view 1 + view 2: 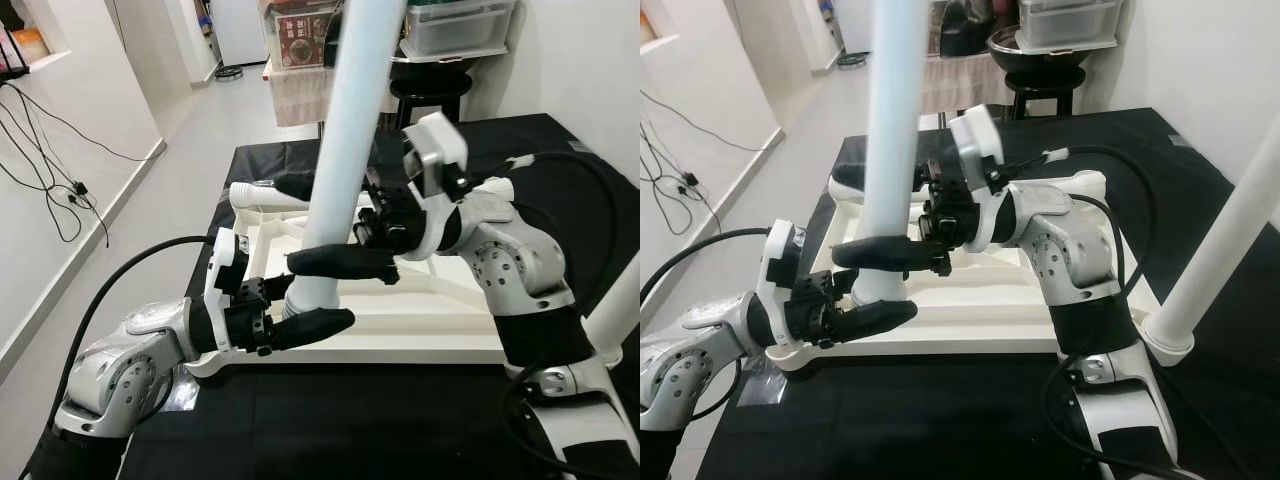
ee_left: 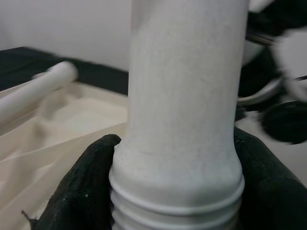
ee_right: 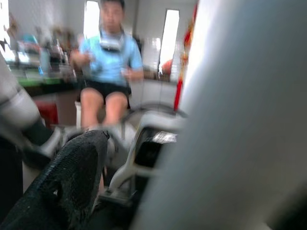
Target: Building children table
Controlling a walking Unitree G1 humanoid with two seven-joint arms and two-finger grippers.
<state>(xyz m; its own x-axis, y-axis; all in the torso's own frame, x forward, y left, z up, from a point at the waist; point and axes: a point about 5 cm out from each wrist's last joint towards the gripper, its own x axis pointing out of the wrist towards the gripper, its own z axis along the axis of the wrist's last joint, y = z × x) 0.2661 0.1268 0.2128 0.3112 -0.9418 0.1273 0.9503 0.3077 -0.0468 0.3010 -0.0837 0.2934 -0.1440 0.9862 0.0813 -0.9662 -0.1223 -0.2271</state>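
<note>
A white children's table top (image 1: 430, 310) lies upside down on a black-covered table (image 1: 350, 430). A long white leg (image 1: 350, 130) is held in the air above its near left part. My left gripper (image 1: 305, 305) is shut on the leg's foot; in the left wrist view both black fingers (image 2: 81, 187) press the leg (image 2: 182, 96) just above its ridged end. My right gripper (image 1: 335, 255) reaches around the leg a little higher. In the right wrist view its finger (image 3: 72, 182) stands slightly off the leg (image 3: 240, 120), so it is open.
A second leg (image 1: 265, 197) lies at the table top's far left. Another leg (image 1: 1225, 240) stands upright at the near right corner. A stool (image 1: 430, 95) and storage boxes are behind; cables (image 1: 50, 190) run along the left floor. A seated person (image 3: 108, 62) faces the table.
</note>
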